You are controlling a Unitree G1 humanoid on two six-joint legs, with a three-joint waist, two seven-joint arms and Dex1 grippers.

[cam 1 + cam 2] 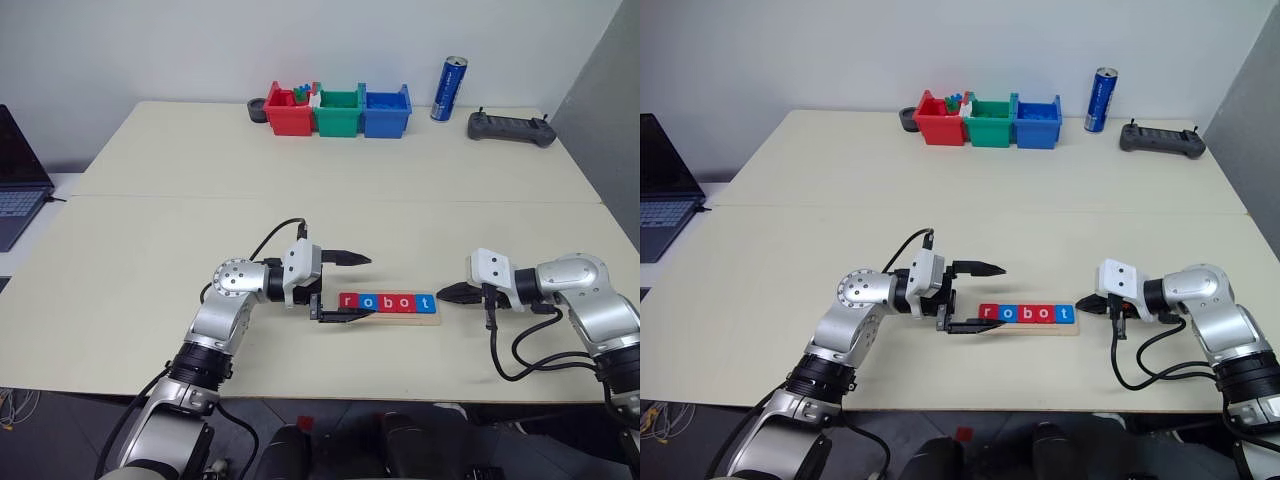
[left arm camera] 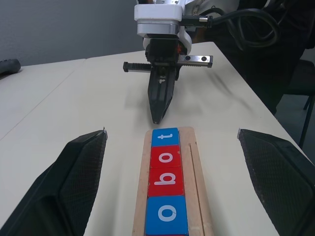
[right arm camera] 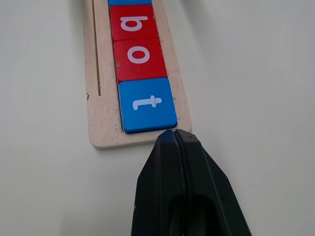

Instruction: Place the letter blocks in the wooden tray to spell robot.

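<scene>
Right gripper [image 3: 173, 135] fingers closed, empty, tip just beside t end of wooden tray [image 3: 101, 123], letter blocks [image 1: 387, 302] in tray spell robot, left gripper [image 1: 345, 288] jaws wide apart, straddling r end.

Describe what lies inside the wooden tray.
Five letter blocks fill the wooden tray, spelling robot: red, blue, red, red, blue. The tray's floor beneath them is covered.

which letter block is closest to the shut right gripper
The blue t block, last in the row on the wooden tray. It sits at the tray end right by the right gripper; the red o beside it and the others lie farther along.
</scene>
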